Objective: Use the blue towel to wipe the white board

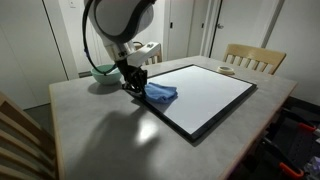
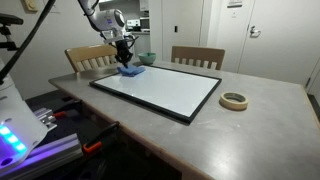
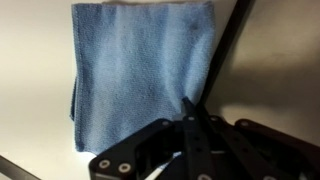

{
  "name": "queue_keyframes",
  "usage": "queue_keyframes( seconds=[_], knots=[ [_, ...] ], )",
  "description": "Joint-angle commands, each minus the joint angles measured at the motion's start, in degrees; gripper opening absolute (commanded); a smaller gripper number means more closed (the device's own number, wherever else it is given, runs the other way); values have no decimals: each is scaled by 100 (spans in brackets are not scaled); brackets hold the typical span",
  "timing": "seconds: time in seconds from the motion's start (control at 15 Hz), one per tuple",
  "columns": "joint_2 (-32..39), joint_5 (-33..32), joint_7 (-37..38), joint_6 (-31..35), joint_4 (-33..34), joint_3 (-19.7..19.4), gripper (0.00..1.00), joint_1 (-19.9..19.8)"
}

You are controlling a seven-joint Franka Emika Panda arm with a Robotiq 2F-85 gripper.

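Observation:
The blue towel (image 1: 160,93) (image 2: 131,71) lies bunched on the corner of the white board (image 1: 205,95) (image 2: 160,90), a glossy white panel with a thin black frame on the grey table. My gripper (image 1: 133,85) (image 2: 125,63) reaches down at the towel's edge, by that corner. In the wrist view the towel (image 3: 140,70) spreads flat away from my gripper (image 3: 190,102), whose fingers are pressed together on the cloth's near edge beside the black frame (image 3: 225,60). The jaws are shut on the towel.
A pale green bowl (image 1: 102,72) (image 2: 147,58) stands on the table just behind the arm. A roll of tape (image 2: 234,100) lies beside the board's far side. Wooden chairs (image 1: 250,58) (image 2: 197,57) stand round the table (image 1: 100,130).

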Motion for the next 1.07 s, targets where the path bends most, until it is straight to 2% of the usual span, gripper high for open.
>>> queue_keyframes(
  seconds=[0.0, 0.47, 0.53, 0.73, 1.0],
  knots=[
    [21, -95, 22, -31, 81, 53, 3, -11],
    [22, -148, 21, -37, 156, 47, 3, 11],
    [3, -118, 58, 55, -7, 44, 1, -32],
    [-31, -193, 82, 113, -342, -6, 1, -44],
    [-261, -257, 66, 504, -900, 54, 1, -61]
  ],
)
